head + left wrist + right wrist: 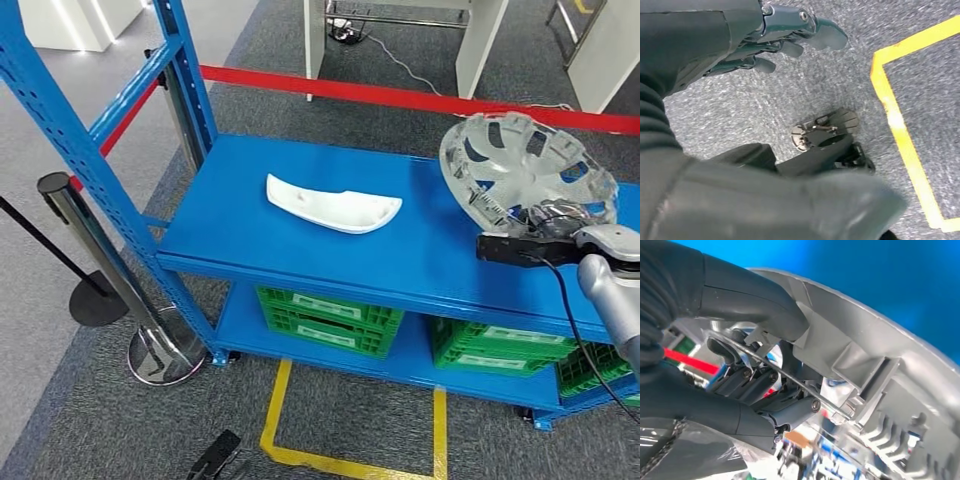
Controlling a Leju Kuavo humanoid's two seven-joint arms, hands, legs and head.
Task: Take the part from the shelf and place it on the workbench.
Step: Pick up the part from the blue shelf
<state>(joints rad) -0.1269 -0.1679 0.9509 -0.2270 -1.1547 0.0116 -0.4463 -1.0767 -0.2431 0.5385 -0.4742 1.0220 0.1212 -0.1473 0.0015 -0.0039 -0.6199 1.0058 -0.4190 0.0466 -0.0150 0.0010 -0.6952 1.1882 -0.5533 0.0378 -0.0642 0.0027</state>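
Silver wheel cover (528, 172) gripped by right hand (753, 385) above blue shelf (302, 240); left hand (764, 40) empty, fingers apart.

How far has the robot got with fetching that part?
Grasping looks done: the right hand grips the silver wheel cover, tilted up over the blue shelf. The left hand hangs free above the floor. Left to do: carrying the cover to a workbench. A white curved part lies untouched.

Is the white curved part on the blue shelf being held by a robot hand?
No. The white curved part lies alone on the blue shelf; the right robot hand grips the silver wheel cover.
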